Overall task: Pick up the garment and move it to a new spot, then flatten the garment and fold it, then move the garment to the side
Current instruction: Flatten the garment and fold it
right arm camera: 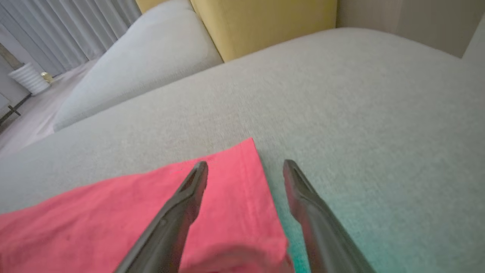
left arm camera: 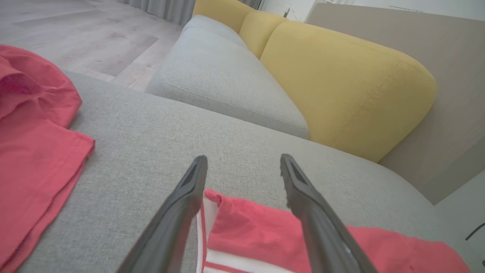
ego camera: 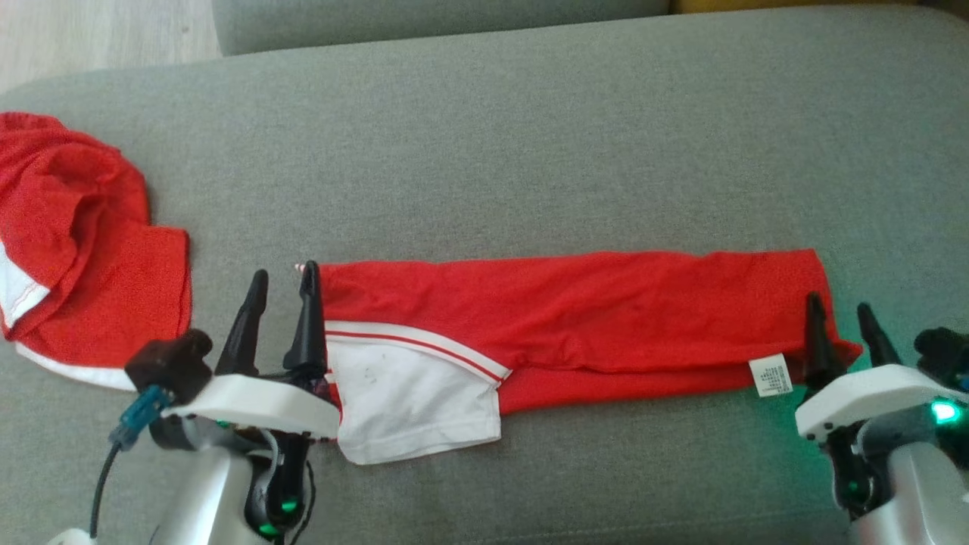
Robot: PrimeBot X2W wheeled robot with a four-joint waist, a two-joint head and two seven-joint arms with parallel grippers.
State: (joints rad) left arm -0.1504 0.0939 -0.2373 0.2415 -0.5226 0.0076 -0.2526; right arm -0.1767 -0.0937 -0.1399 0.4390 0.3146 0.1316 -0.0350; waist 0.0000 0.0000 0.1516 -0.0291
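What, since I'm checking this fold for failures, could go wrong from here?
The open left gripper and right gripper straddle the ends of the folded garment; closing may pinch only the top layer, undoing the fold. The white panel sticking out could flop loose. Another red garment lies nearby on the left; sliding that way could tangle them.

Our left gripper point(ego camera: 284, 269) and right gripper point(ego camera: 839, 302) have tapered black fingers point(ego camera: 306, 325), glossy white wrist shells point(ego camera: 250, 401), green lights point(ego camera: 944, 412); at eight o'clock, a blue-plugged black cable point(ego camera: 140, 409).

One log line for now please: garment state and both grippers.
garment: folded long strip, flat on grey cushion | left gripper: open, straddling left end | right gripper: open, straddling right end
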